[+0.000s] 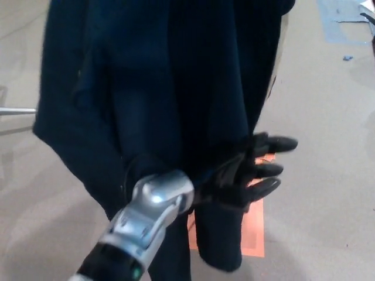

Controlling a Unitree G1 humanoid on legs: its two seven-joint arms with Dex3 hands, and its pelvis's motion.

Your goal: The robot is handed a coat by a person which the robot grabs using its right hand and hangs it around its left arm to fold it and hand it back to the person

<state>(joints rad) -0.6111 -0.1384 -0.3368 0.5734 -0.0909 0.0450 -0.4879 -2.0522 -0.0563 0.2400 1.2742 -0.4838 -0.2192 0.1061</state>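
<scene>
A dark navy coat (176, 88) hangs down from above the frame and fills most of the head view. My left arm, with its silver wrist (158, 202), comes in from the bottom left and reaches across the coat. My left hand (249, 170) is open, its black fingers (275, 143) spread and pointing right. A fold of the coat lies behind the wrist and hand, and the coat's lower end (220, 246) hangs below the hand. What holds the coat up is hidden. My right hand does not show.
The floor is grey-beige. An orange marker (256, 234) lies on it under my left hand. A blue taped patch (343, 23) is at the top right. A thin metal chair leg (17, 110) sticks in from the left edge.
</scene>
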